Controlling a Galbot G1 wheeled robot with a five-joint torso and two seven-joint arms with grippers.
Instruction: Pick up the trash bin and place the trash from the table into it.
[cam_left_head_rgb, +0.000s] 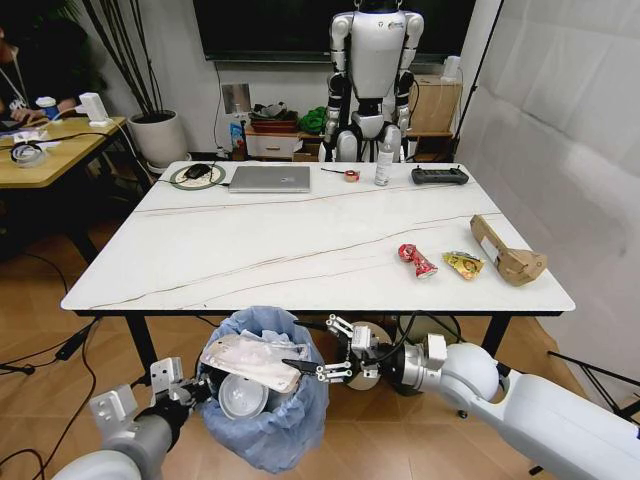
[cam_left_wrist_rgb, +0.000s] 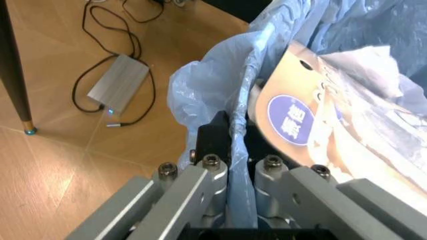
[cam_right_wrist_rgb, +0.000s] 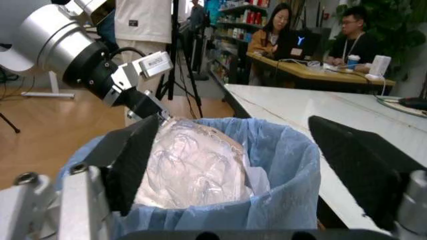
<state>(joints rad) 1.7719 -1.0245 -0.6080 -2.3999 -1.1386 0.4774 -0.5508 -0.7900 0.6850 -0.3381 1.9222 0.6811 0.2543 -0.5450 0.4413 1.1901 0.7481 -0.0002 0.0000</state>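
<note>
Head view: trash bin (cam_left_head_rgb: 265, 400) below table (cam_left_head_rgb: 200, 250) front edge, my left gripper (cam_left_head_rgb: 192, 388) clamped on its rim; my right gripper (cam_left_head_rgb: 322, 362) spread wide beside it, holding nothing. Red wrapper (cam_left_head_rgb: 416, 260), yellow wrapper (cam_left_head_rgb: 463, 264), brown paper bag (cam_left_head_rgb: 508, 254) on table.
Left wrist view: power brick (cam_left_wrist_rgb: 119, 82) on floor.
Right wrist view: clear plastic package (cam_right_wrist_rgb: 193, 167) inside bin.

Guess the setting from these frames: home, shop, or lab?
Most likely a robotics lab or office. A humanoid robot stands on a rig behind the marble-look table, a laptop and a controller lie on it, and people work at a wooden desk by stocked shelves.
</note>
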